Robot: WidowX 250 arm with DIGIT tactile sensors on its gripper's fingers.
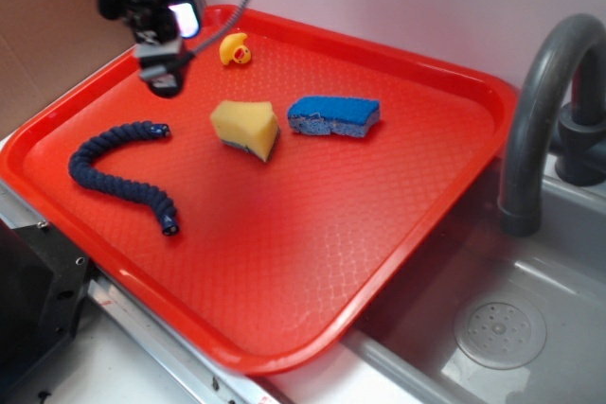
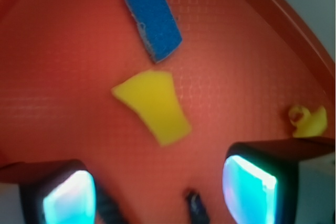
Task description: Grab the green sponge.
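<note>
We find no brand, label or readable writing on any thing in the two views.

The green sponge [image 1: 245, 128], a small yellow foam wedge with a thin dark grey-green scouring layer on its lower front face, lies near the middle of the red textured plastic tray [image 1: 312, 262]. In the exterior view its wide end is turned to the left and its narrow tip points to the lower right. In the wrist view [image 2: 153, 106] we see only the yellow face, and its long axis runs from the upper left to the lower right.

Just beside it, toward the grey curved faucet [image 1: 540, 111], lies the flat blue sponge [image 1: 333, 115]; the two are near but do not touch. The small yellow rubber duck [image 1: 236, 49] sits near the far rim of the tray. The dark blue braided rope [image 1: 123, 166] lies curved on the left part of the tray, apart from the green sponge.

The black gripper [image 1: 163, 73] hangs above the far left part of the tray, between the duck and the rope, and well apart from the green sponge. In the wrist view its two fingers [image 2: 249, 187] stand wide apart and nothing is between them, so it is released.

To the right of the tray we see the grey sink [image 1: 530, 328] with a round drain.
</note>
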